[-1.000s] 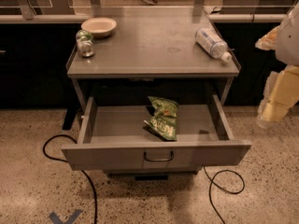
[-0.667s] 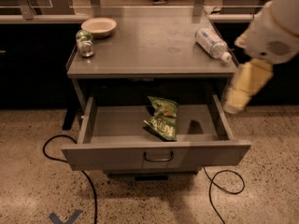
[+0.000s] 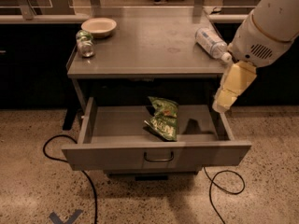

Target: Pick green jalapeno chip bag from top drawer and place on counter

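The top drawer [image 3: 117, 125] is pulled open below the counter [image 3: 149, 50]. The green jalapeno chip bag [image 3: 163, 118] lies wrinkled in the middle of the drawer, slightly right of centre. My gripper [image 3: 221, 105] hangs from the white arm at the right. It points down over the drawer's right rear corner, just off the counter's right front corner. It is to the right of the bag, apart from it, and holds nothing. Its shadow falls on the drawer floor beside the bag.
On the counter stand a pale bowl [image 3: 98, 27] and a green and silver soda can at the back left, and a plastic water bottle [image 3: 210, 42] lies at the right. Black cables [image 3: 88, 190] loop on the speckled floor. Dark cabinets stand behind.
My arm and gripper have swung in from the right edge of the view toward the drawer's right side. The bag and the drawer have not moved.
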